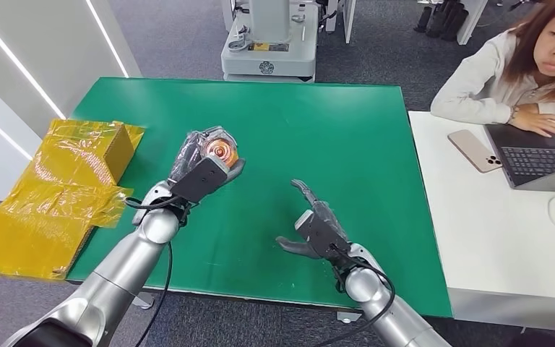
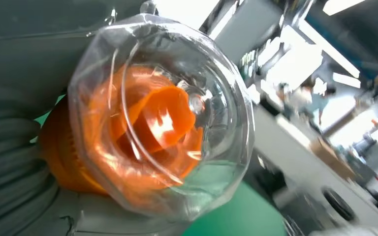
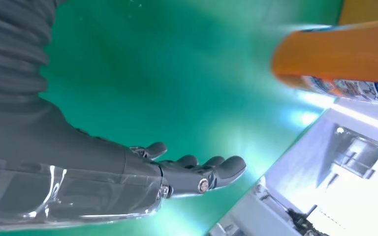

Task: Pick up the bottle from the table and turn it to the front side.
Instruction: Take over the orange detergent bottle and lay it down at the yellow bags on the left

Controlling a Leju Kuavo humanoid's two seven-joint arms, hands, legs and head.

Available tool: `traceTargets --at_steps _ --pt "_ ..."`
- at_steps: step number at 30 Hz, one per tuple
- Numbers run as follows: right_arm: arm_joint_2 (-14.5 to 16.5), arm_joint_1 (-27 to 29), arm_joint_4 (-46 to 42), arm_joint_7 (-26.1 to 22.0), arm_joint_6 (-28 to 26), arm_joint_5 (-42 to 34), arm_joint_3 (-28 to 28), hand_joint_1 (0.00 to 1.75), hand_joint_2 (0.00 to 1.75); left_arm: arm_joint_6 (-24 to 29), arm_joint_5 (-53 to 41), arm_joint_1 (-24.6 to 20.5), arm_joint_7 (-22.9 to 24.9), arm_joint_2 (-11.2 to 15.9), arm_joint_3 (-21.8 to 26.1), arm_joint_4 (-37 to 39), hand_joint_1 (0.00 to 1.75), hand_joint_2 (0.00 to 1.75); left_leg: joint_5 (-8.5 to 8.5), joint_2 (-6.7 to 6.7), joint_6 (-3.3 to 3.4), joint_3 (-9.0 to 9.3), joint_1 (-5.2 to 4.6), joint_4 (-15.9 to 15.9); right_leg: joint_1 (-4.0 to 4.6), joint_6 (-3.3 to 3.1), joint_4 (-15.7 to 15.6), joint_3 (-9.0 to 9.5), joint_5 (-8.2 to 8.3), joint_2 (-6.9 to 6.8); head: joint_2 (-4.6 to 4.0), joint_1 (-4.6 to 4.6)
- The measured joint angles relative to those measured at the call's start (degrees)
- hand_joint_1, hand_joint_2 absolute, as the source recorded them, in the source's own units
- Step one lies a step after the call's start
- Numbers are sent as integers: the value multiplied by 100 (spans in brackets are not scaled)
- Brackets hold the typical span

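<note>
One bottle in left hand, cap toward camera.

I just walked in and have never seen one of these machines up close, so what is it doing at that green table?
The robot is holding an orange bottle in its left hand, lifted above the green table. Its right hand hovers open over the table, holding nothing. Yellow packaging lies at the table's left edge, and a person sits at a laptop on the white desk alongside.
</note>
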Motion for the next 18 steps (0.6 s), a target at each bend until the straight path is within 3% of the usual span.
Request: traceTargets --at_steps 6,9,12,14,18 --pt "-96 24 -251 -125 67 -143 -3 0 175 1141 -1939 -45 295 341 96 -61 175 175 0 4 0 1 0 0 0 0 -1 -1 0 3 0 -1" --pt "-127 23 -378 -187 38 -191 11 0 175 1819 -4069 -138 910 557 101 -40 175 175 0 4 0 1 0 0 0 0 0 -2 0 3 0 -1" --pt "-152 26 -539 -230 -68 -206 42 0 175 2112 -5897 -319 1594 784 70 67 175 175 1 5 -1 2 0 0 0 0 0 -4 1 4 0 0" --pt "-192 54 -705 -263 -198 -226 60 0 175 2130 -6394 -518 2206 982 -153 251 175 175 1 6 -2 2 0 0 0 0 0 -8 1 5 0 0" --pt "-393 262 -1187 -297 -475 -237 67 0 175 2126 -6541 -978 3237 1314 -1111 923 175 175 2 2 -3 1 -1 0 -1 0 0 -7 1 2 0 -1"
